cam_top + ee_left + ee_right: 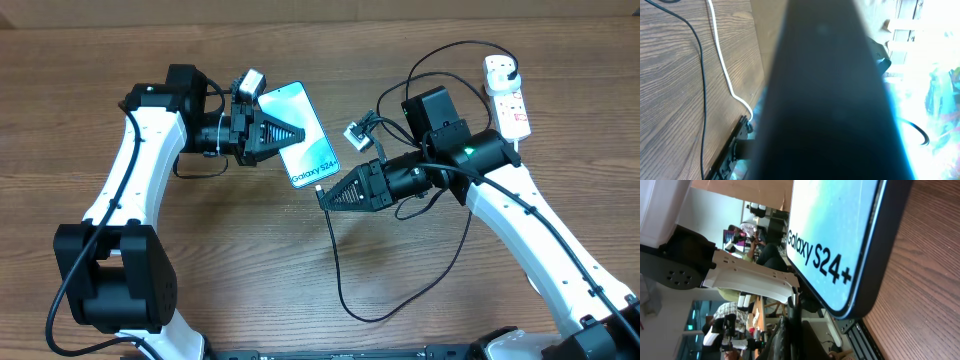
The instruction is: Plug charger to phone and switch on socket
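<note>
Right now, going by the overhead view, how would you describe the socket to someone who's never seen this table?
Go to the far right corner of the wooden table, beyond the right arm. The socket lies there, an oblong strip. It alone carries red markings on white, and the thin black charger arcs to its far end.

Overhead view, counts by kind. Robot arms: two, the left arm (135, 170) and the right arm (540, 220). Grippers: two, one per arm, the left gripper (288, 134) and the right gripper (322, 195), each with two fingers. Phone (312, 152): one, with one lit cyan-blue screen. Charger (335, 250): one thin black cable, with one plug (508, 68) at its far end. Socket (510, 105): one white power strip. White cord (720, 55): one, visible in the left wrist view. Table (250, 270): one, wood-grained.
</note>
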`<state>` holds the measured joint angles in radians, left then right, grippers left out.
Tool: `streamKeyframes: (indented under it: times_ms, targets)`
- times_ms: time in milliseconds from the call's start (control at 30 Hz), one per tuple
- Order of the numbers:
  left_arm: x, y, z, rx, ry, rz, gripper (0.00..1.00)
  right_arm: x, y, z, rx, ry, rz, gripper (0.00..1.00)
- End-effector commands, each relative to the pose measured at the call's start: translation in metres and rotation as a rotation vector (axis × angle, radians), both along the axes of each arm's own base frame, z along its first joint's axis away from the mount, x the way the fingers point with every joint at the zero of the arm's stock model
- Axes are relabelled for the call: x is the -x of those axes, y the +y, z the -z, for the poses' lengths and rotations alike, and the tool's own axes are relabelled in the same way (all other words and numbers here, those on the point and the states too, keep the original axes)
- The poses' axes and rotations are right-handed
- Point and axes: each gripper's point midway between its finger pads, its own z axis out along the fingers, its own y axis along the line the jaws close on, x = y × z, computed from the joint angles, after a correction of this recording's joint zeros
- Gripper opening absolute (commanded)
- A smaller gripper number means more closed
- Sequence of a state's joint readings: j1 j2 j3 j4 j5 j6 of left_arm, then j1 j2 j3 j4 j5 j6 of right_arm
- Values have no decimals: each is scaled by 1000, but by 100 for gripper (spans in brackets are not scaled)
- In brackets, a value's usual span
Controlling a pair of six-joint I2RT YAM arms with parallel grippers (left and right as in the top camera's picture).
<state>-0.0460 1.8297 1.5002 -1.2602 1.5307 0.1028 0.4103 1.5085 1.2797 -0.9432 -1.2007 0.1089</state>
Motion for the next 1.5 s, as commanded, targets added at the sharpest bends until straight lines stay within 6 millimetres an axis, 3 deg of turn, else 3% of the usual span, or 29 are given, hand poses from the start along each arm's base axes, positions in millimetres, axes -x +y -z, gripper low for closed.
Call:
streamKeyframes:
  times_ms: [0,733,933,1467]
  targets:
    - [3,0,-27,55,-55,1,4,0,0,2,-6,-10,-8,4]
    - [3,0,-27,55,-56,1,4,-5,2,14,11,39,-4,4]
    - [3,0,-27,55,-57,1,4,-2,5,4,-44,40,-28,4]
    - [2,0,-27,55,-60,1,4,-2,1,3,-46,65,-21,4]
